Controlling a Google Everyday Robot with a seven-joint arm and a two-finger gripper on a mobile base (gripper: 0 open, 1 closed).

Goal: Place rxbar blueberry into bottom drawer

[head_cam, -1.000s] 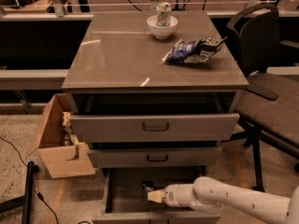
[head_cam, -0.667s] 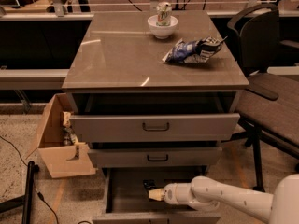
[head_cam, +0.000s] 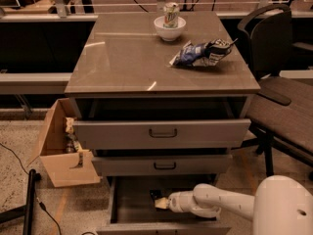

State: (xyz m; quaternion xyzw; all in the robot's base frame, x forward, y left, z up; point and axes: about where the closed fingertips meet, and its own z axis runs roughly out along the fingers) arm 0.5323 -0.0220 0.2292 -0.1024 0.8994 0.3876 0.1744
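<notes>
Rxbar blueberry (head_cam: pixel 155 195): small dark shape low inside the open drawer, right at the gripper's tip.
Gripper (head_cam: pixel 163 202): down in the drawer, arm entering from the right; clamped on the bar or not, I cannot tell.
Bottom drawer (head_cam: pixel 131 207): standing open, floor bare to the left.
Doing it well: I'd release low over the floor, then withdraw rightward, clear of the middle drawer (head_cam: pixel 165 165) above.
</notes>
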